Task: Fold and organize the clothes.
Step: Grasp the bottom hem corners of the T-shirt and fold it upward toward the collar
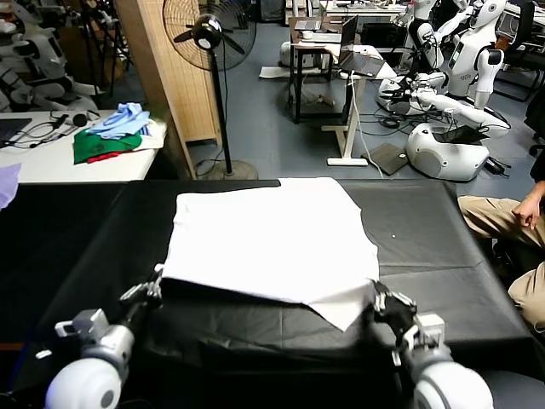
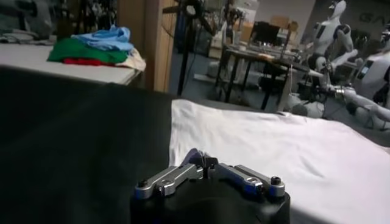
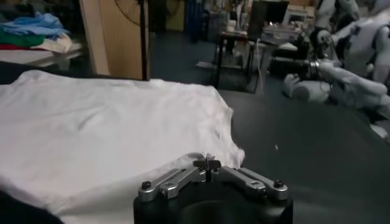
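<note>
T-shirt (image 1: 268,239): white, spread flat, centre of the black table (image 1: 443,247).
Left gripper (image 1: 154,288): fingers together, pinching the shirt's lower-left corner.
Right gripper (image 1: 380,296): fingers together, pinching the lower-right hem.

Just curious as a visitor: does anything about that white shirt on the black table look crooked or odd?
Slightly. The white T-shirt lies skewed on the black table; its near right corner juts out in a point, by the right gripper.
</note>
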